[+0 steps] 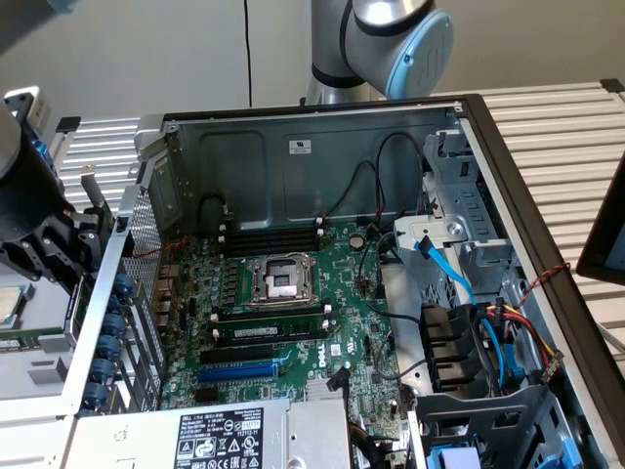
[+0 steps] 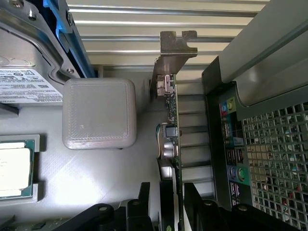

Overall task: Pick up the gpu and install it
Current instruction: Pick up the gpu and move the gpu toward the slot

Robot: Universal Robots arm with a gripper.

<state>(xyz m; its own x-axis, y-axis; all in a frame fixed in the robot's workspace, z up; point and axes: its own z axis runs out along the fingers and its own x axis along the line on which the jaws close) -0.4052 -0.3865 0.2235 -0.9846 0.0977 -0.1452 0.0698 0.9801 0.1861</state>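
An open computer case is laid flat on the slatted surface, with its large green motherboard exposed. Just outside the case's perforated rear wall, at the exterior view's left, the pincer is part open around the gpu. The card stands edge-on, its silver bracket pointed away from the pincer.

Claw half open, fingers apart
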